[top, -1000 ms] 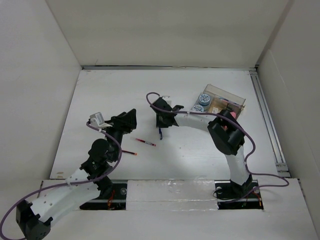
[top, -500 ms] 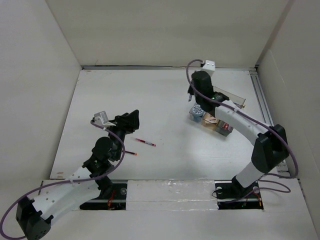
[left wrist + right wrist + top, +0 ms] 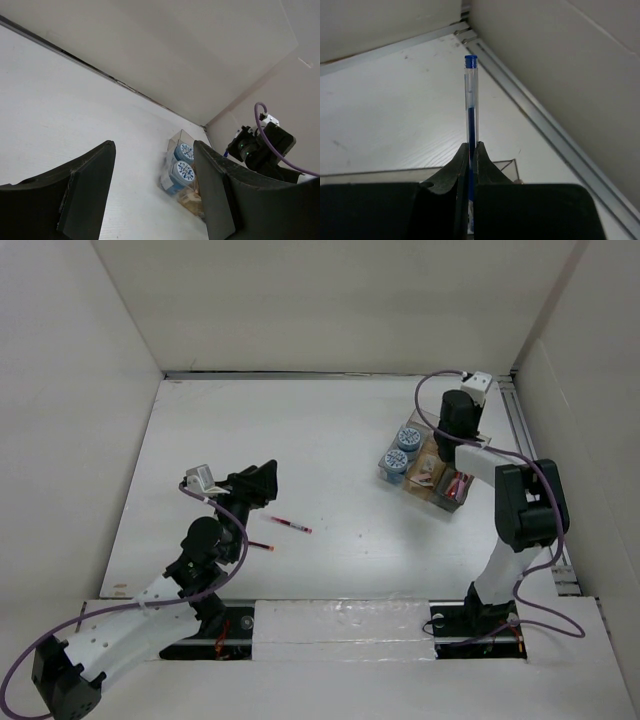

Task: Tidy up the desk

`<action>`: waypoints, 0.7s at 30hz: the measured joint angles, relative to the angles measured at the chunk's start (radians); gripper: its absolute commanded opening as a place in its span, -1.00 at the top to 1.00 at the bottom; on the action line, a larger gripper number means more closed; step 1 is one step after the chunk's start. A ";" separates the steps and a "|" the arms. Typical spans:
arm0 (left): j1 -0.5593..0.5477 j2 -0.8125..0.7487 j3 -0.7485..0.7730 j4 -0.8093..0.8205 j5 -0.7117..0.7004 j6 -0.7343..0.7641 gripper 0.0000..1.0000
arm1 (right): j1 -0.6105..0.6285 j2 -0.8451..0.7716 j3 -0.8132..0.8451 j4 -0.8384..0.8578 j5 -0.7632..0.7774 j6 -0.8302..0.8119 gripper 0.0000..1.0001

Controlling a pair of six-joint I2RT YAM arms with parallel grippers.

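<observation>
The desk (image 3: 300, 430) is a white tabletop. My right gripper (image 3: 455, 430) hangs over the clear compartment tray (image 3: 432, 480) at the back right. In the right wrist view the gripper (image 3: 471, 147) is shut on a blue pen (image 3: 471, 95) that sticks out past the fingertips, with the tray's rim (image 3: 506, 162) just below. My left gripper (image 3: 262, 480) is open and empty above the desk's left middle. In its wrist view (image 3: 155, 190) it faces the tray (image 3: 179, 141). Two red pens (image 3: 290, 526) (image 3: 258, 544) lie on the desk beside the left gripper.
Two blue-lidded jars (image 3: 402, 446) stand in the tray's left compartments, also shown in the left wrist view (image 3: 184, 171). Brown and red items fill its other compartments. A metal rail (image 3: 535, 480) runs along the desk's right edge. White walls close the back and sides.
My right arm has swung from the desk's middle to the back right, carrying the blue pen over the tray. The left arm has hardly moved.
</observation>
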 measured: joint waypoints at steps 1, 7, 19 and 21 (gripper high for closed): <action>0.000 0.000 0.000 0.002 0.002 0.000 -0.18 | -0.011 0.002 0.000 0.023 0.012 -0.018 1.00; 0.000 0.001 0.000 0.009 0.012 0.000 -0.19 | -0.025 0.059 0.026 0.156 0.079 -0.115 1.00; 0.000 0.010 0.000 0.011 0.030 0.000 -0.19 | -0.008 0.105 -0.035 0.232 0.116 -0.142 0.94; 0.000 0.014 0.000 0.011 0.033 0.000 -0.19 | 0.002 0.103 -0.068 0.248 0.122 -0.149 0.85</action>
